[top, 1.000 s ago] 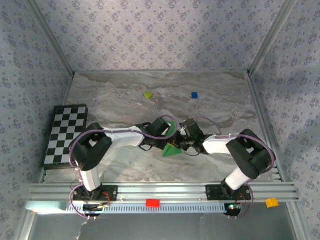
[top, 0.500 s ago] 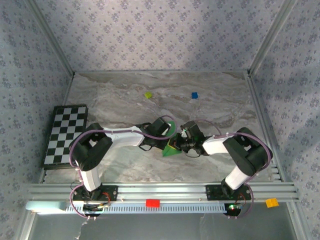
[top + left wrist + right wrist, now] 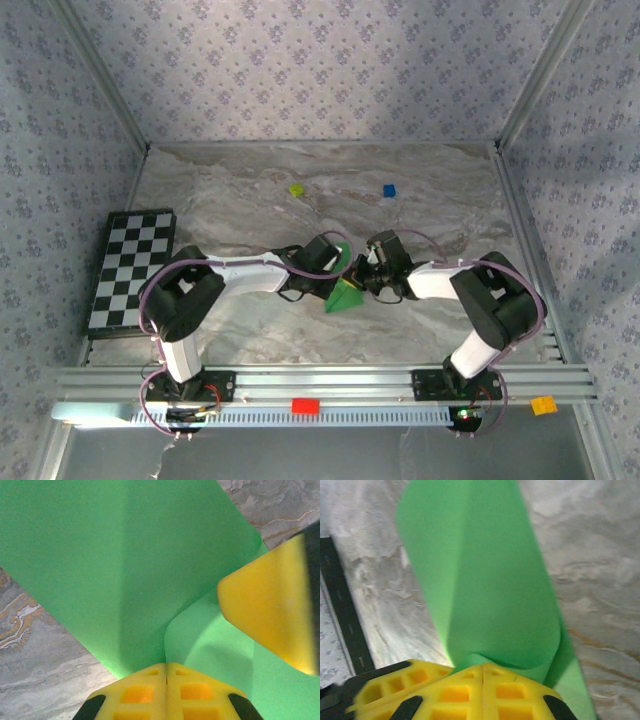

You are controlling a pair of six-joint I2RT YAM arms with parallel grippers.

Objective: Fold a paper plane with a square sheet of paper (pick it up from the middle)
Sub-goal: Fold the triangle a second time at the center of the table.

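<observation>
In the top view both arms reach inward and meet just below the middle of the marbled table (image 3: 240, 210). The square sheet of paper (image 3: 346, 298), bright green, sits between them, showing as a pointed, triangular shape, with a smaller part of it showing beside the left wrist.

The left gripper (image 3: 338, 272) comes in from the left of the frame and the right gripper (image 3: 362, 281) from the right, their tips close together at the paper.

In the left wrist view, the left gripper (image 3: 166, 667) at the bottom centre has its yellow fingers pressed together, pinching the sheet (image 3: 125, 555), which curls up from the grip and fans out across the upper frame. A yellow finger of the right gripper (image 3: 270, 610) touches the paper at the right edge.

In the right wrist view, the right gripper (image 3: 482, 672) is likewise shut, but its tips slide over the green sheet (image 3: 485, 580) without gripping it, which bends into a rounded fold above the fingers and rises toward the top of the frame, the marbled surface beneath.

A checkerboard (image 3: 130, 265) lies at the left edge of the table. A yellow-green block (image 3: 296, 189) and a blue block (image 3: 389, 190) sit toward the far side, well apart from the paper.
</observation>
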